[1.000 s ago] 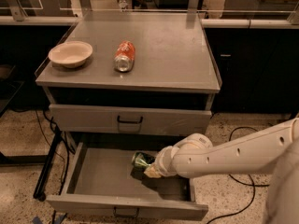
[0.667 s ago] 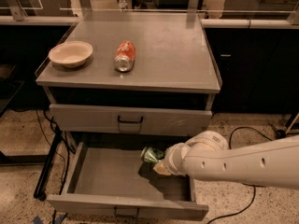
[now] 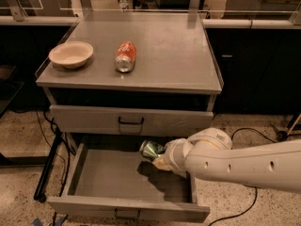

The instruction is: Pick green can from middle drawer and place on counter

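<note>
The green can [image 3: 151,150] is held in my gripper [image 3: 160,157], lifted above the back right part of the open middle drawer [image 3: 113,178]. The can lies tilted with its silver end facing left. My white arm reaches in from the right, and its wrist hides the fingers behind the can. The counter [image 3: 169,46] is the flat grey cabinet top above.
A beige bowl [image 3: 71,54] stands at the counter's left. An orange-red can [image 3: 125,56] lies on its side near the counter's middle front. A shut drawer front [image 3: 129,120] with a dark handle sits just above the can. Cables run along the floor on both sides.
The gripper has lifted the green can up from the drawer floor and moved slightly right; the can is now higher, near the shut drawer front's lower edge.
</note>
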### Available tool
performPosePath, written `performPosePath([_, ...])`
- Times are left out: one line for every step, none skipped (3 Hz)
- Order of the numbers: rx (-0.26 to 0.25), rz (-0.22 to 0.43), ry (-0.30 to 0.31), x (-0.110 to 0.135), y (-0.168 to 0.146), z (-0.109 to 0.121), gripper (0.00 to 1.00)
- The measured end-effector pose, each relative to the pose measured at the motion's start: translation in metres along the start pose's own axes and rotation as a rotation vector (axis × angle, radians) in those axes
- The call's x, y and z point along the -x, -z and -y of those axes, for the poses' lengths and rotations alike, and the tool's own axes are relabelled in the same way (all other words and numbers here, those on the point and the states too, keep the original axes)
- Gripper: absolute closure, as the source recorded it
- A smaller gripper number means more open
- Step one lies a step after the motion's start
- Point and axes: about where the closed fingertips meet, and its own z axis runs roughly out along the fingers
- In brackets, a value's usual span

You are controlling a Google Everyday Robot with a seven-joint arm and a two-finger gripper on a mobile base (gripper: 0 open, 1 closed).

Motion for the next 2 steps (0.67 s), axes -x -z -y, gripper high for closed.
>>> performPosePath([-0.063,0.042,0.003,0.011,0.030,0.019,1.00])
performPosePath([-0.159,0.071,0.033,0.023,0.080,0.039,1.00])
